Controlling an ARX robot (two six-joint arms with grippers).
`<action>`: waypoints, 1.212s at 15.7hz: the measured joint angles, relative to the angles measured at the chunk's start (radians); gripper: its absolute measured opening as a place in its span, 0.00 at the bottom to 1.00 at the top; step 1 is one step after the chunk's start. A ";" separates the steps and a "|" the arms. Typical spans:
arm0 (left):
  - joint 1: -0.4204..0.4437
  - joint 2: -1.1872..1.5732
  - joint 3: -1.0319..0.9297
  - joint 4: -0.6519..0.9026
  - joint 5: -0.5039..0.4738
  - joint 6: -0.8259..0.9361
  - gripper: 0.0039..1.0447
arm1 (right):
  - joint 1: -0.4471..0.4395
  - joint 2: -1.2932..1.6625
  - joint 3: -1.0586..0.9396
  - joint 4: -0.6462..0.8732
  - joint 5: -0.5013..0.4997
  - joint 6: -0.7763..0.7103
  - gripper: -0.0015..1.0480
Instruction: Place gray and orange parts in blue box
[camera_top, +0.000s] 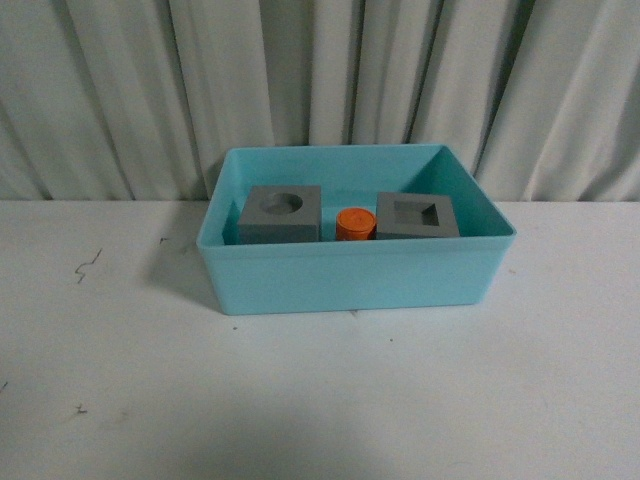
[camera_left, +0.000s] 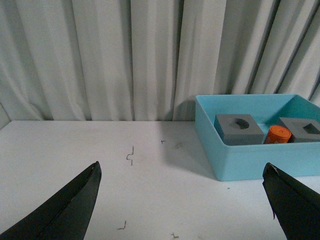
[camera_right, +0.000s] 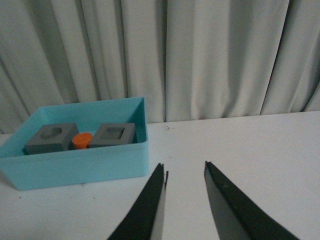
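Note:
The blue box (camera_top: 350, 280) stands on the white table in the front view. Inside it sit the gray cube with a round recess (camera_top: 281, 213), the orange cylinder (camera_top: 355, 223) and the gray cube with a square recess (camera_top: 417, 216), side by side. No arm shows in the front view. My left gripper (camera_left: 181, 169) is open and empty, back from the box (camera_left: 240, 160), over bare table. My right gripper (camera_right: 184, 165) is closing and empty, beside the box's corner (camera_right: 75, 162) and apart from it. Both wrist views show the parts inside the box.
A pleated grey-white curtain (camera_top: 320, 80) hangs behind the table. The white tabletop (camera_top: 300, 400) has a few small dark marks (camera_top: 88, 265) to the left of the box.

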 joint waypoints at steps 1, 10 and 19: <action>0.000 0.000 0.000 0.000 0.000 0.000 0.94 | -0.059 -0.021 -0.012 -0.017 -0.056 -0.017 0.17; 0.000 0.000 0.000 0.000 0.000 0.000 0.94 | -0.385 -0.120 -0.058 -0.057 -0.388 -0.037 0.02; 0.000 0.000 0.000 0.000 0.000 0.000 0.94 | -0.385 -0.120 -0.058 -0.057 -0.387 -0.038 0.17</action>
